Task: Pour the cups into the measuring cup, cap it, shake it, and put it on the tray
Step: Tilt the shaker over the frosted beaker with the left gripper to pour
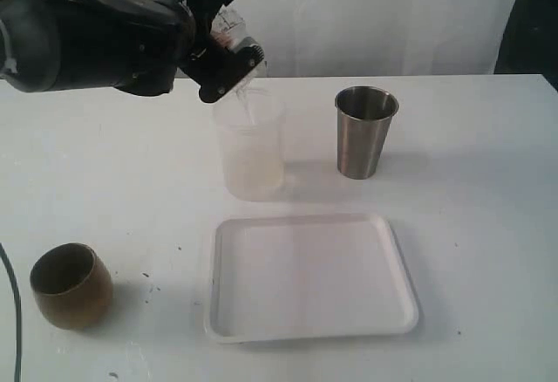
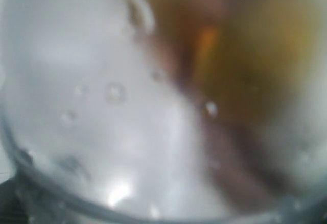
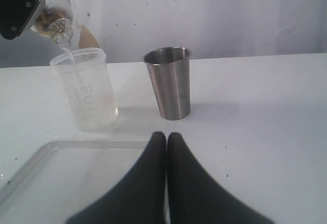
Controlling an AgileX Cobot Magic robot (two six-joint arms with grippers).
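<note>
Tumbler [image 3: 51,13], clear and cylindrical, hangs tipped in your left gripper [image 1: 228,35], its jaws set wide around it, trickling into the frosted whitish cup [image 1: 250,151]. Shiny steel tumbler [image 1: 366,133] stands just beside that, white rectangular tray [image 1: 309,334] in front. Your right gripper [image 3: 166,141] is pinched closed.

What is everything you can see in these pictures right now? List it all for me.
clear cup: one, see-through, held tilted above the frosted cup, pouring into it
frosted cup: one, whitish translucent, upright behind the tray
steel cup: one, shiny grey, upright right of the frosted cup
brown cup: one, brown, front left, apart from the tray
tray: one, white, front centre
table: one, white, under everything
cable: one, dark, left edge
left gripper: one, black, closed on the clear cup
right gripper: one, black, shut, holding nothing, near the tray's edge
</note>
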